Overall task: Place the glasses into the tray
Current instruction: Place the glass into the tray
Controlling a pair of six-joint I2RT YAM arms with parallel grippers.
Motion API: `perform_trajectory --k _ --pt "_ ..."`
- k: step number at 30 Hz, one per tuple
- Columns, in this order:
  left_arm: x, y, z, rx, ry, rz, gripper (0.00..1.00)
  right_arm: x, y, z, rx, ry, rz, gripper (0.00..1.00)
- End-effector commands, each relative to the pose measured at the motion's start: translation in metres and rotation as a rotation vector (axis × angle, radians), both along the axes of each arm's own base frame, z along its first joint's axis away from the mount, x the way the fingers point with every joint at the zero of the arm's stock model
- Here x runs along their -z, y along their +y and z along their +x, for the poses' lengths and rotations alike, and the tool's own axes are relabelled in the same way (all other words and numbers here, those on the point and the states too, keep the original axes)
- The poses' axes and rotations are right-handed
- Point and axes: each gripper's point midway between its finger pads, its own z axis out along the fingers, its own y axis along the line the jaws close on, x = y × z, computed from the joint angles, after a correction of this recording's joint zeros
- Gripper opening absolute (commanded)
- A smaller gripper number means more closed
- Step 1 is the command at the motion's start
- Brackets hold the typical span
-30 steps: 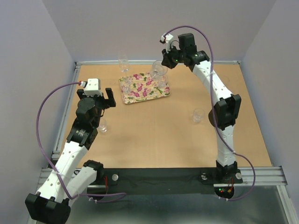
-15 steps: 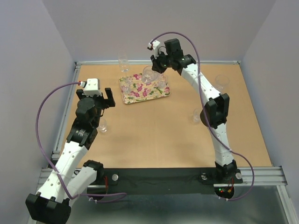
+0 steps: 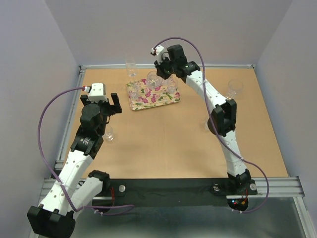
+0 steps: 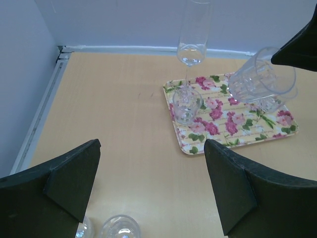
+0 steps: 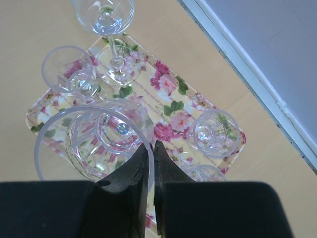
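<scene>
The right end effector (image 5: 151,148) is clamped on the rim of 1 tilted tumbler (image 5: 99,144) above the tray (image 3: 143,101), upper centre of the top view; the left end effector (image 4: 152,144) is spread and empty; the glass is judged light, rigid, slick and brittle, best held by the rim.

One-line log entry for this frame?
right claw: shut on tumbler rim, over tray | left claw: open, empty | other glasses: some in tray, some on table
</scene>
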Motion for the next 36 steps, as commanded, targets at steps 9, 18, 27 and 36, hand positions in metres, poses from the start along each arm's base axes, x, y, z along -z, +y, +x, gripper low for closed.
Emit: perform_trajectory --k 9,18,27,36 --pt "-0.008 0.006 0.003 -0.029 -0.045 0.001 0.97 -0.013 0.020 0.051 0.261 -0.110 0.171 0.00" --pt "-0.001 0.006 0.006 -0.037 -0.025 0.008 0.97 0.008 0.028 0.062 0.307 -0.083 0.220 0.03" --pt "-0.001 0.006 0.007 -0.035 -0.022 0.009 0.97 0.022 0.037 0.061 0.297 -0.071 0.212 0.14" --pt "-0.001 0.005 0.007 -0.030 -0.022 0.009 0.97 0.028 0.043 0.057 0.280 -0.066 0.204 0.15"
